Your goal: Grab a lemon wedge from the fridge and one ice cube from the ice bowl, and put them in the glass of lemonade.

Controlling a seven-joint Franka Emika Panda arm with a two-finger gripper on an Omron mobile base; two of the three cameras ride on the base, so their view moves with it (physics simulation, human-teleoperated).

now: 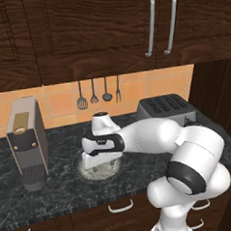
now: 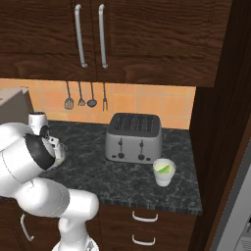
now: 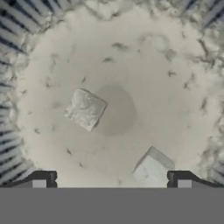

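My gripper (image 1: 101, 167) points straight down into the ice bowl (image 1: 80, 167), a speckled grey dish on the dark counter. The hand view looks at the whitish bowl floor (image 3: 144, 74), with my open gripper (image 3: 113, 180) just above it and nothing between the jaws. One ice cube (image 3: 85, 109) lies left of centre. A second ice cube (image 3: 152, 168) sits close inside the right fingertip (image 3: 181, 178). The glass of lemonade (image 2: 163, 172) stands to the right of the toaster, a yellow-green patch showing inside it. The lemon wedge is that yellow-green patch. A light-grey strip of the fridge (image 2: 243, 206) shows at the far right.
A coffee machine (image 1: 26, 142) stands left of the bowl and a grey toaster (image 1: 166, 109) right of it. Utensils (image 1: 93, 92) hang on the tiled wall under dark cabinets. A tall dark panel (image 2: 220, 122) closes the counter's right end.
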